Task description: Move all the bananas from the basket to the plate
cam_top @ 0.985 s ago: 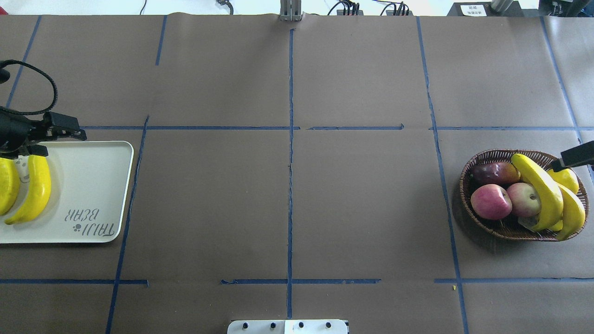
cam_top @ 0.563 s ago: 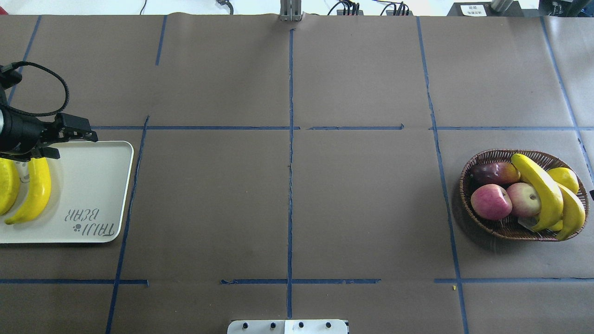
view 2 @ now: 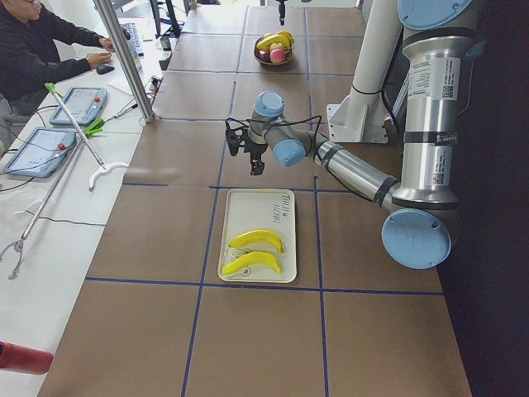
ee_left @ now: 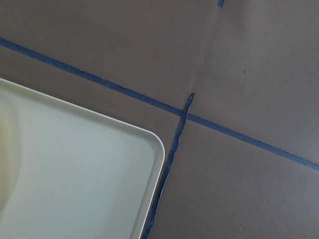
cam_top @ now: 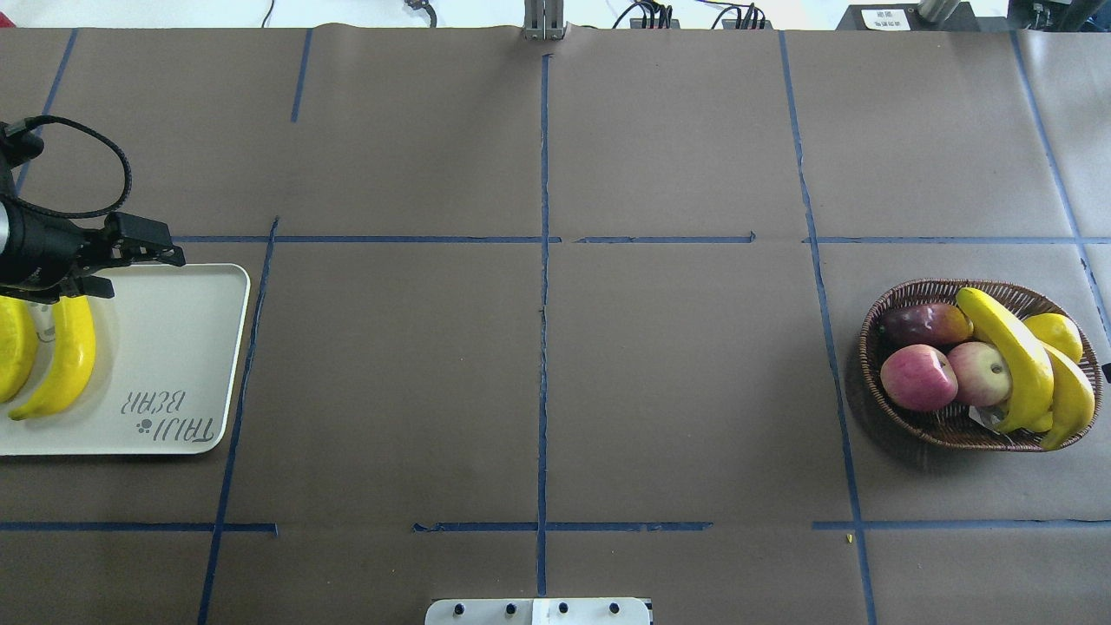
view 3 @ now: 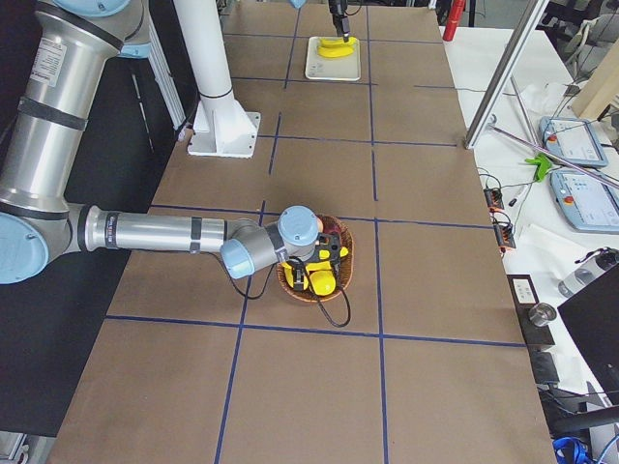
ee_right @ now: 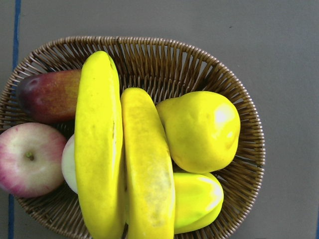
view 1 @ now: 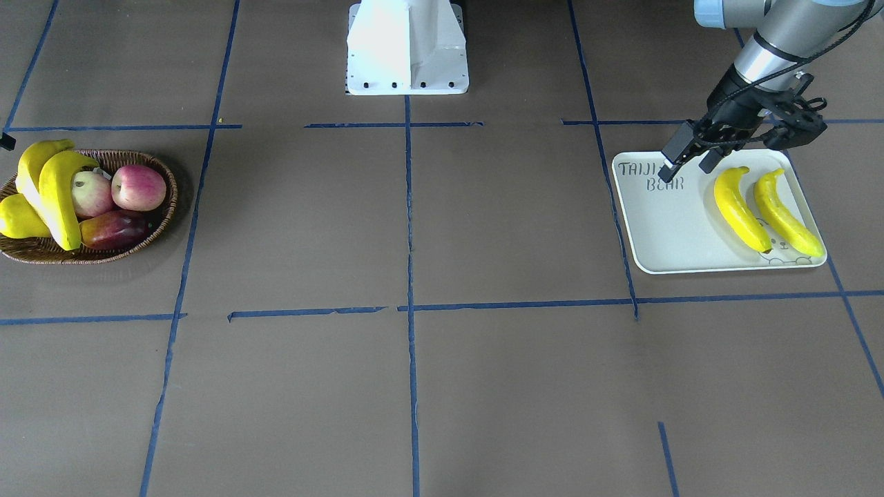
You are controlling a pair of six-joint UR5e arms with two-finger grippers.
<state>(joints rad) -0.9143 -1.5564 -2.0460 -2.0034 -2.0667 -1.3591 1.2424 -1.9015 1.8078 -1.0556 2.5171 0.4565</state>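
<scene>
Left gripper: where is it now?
In the front-facing view the left gripper hovers upper right above the plate, at its robot-side edge near the TAIJI BEAR print.

Plate (cam_top: 174, 330), one banana (cam_top: 13, 347) partly past overhead edge

My left claw (cam_top: 146, 273) has slid a little further along the plate's (cam_top: 174, 347) far edge, toward the middle of the bench (cam_top: 677, 391). My right claw (view 3: 298, 264) has pulled off the basket (cam_top: 903, 299), out of the overhead view, probably upward.
</scene>
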